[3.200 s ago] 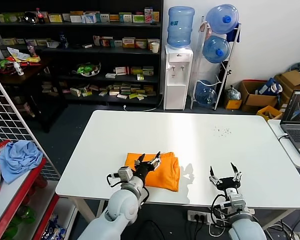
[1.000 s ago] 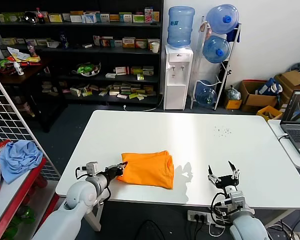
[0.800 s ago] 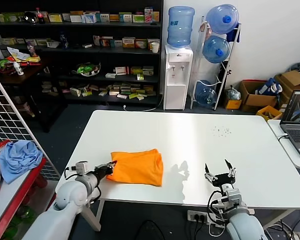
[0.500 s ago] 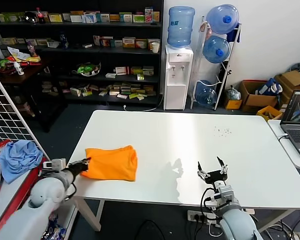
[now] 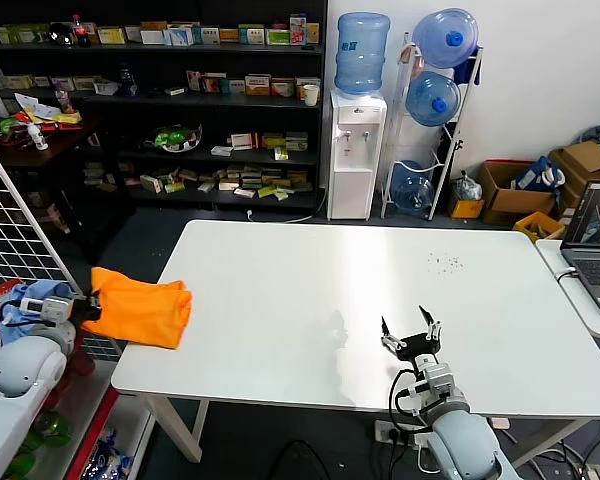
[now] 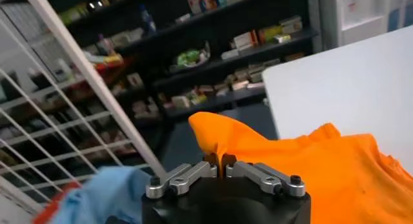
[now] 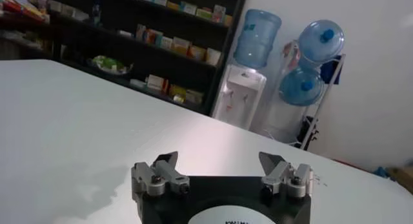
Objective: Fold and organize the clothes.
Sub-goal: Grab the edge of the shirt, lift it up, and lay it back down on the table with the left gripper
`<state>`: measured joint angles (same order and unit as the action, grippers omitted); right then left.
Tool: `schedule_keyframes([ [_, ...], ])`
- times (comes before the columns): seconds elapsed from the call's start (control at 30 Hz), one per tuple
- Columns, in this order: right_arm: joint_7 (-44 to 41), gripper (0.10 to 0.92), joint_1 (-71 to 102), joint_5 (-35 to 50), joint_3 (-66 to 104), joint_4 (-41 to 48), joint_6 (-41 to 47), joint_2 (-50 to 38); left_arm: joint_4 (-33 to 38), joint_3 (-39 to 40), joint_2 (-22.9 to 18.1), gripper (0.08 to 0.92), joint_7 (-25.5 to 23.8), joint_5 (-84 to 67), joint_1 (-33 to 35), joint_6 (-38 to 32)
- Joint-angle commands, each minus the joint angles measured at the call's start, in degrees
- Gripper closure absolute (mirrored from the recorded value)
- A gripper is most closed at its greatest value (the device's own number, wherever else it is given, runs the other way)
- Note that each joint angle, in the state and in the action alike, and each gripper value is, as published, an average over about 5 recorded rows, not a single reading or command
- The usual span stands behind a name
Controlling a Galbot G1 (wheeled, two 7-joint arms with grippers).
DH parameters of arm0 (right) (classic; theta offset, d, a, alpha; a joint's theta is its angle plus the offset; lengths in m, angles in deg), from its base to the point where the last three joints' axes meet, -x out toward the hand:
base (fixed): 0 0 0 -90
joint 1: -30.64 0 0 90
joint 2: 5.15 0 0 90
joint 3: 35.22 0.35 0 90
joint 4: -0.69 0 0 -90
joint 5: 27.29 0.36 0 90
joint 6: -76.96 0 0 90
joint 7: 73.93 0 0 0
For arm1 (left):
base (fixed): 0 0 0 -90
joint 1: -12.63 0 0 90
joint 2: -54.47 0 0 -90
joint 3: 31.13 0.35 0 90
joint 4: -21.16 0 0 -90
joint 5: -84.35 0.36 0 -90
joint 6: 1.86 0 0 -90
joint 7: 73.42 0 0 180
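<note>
1. 1 folded orange T-shirt (image 5: 140, 310) hangs past the table's (image 5: 380, 300) left edge, pinched at a bunched corner by the left gripper (image 5: 92, 307), jaws closed on the fabric.
2. To do it well, I'd judge: keep the pinch firm, lift so the fold doesn't drag or fall open, and set it flat on the side rack (image 5: 30, 390) near the light blue cloth (image 5: 20, 300) (not on top of it).
3. Right gripper (image 5: 410, 338) idles over the table's near edge, jaws apart, holding nothing.
4. Surface: white, smooth, w/ small dark specks (image 5: 442, 262) far right.
5. Room: stocked shelves (image 5: 180, 100), water dispenser (image 5: 356, 150), laptop (image 5: 595, 240).
</note>
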<state>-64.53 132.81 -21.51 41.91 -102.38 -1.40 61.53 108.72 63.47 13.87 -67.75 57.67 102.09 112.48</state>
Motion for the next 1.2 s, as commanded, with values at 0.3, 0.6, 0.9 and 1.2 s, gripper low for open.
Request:
schedule_keyframes([
  [0.3,0.0,0.203,1.5,-1.6,-0.2,-0.9,-0.7,1.7,-1.6,-0.2,6.8,0.877,-0.9,13.9,-0.2,-5.6],
  [0.6,-0.2,0.203,4.5,-2.4,1.4,-2.2,-1.6,1.9,0.0,1.9,5.3,0.877,-0.2,13.2,-0.6,-5.0],
  [0.9,-0.2,0.203,7.1,-3.4,2.9,-3.4,-2.0,1.8,7.1,4.8,-2.2,0.877,2.6,10.3,2.7,-3.2],
  [1.2,-0.2,0.203,8.0,-4.4,4.3,-2.8,-2.2,2.0,19.2,10.5,-11.2,0.877,8.8,2.4,4.4,1.8],
])
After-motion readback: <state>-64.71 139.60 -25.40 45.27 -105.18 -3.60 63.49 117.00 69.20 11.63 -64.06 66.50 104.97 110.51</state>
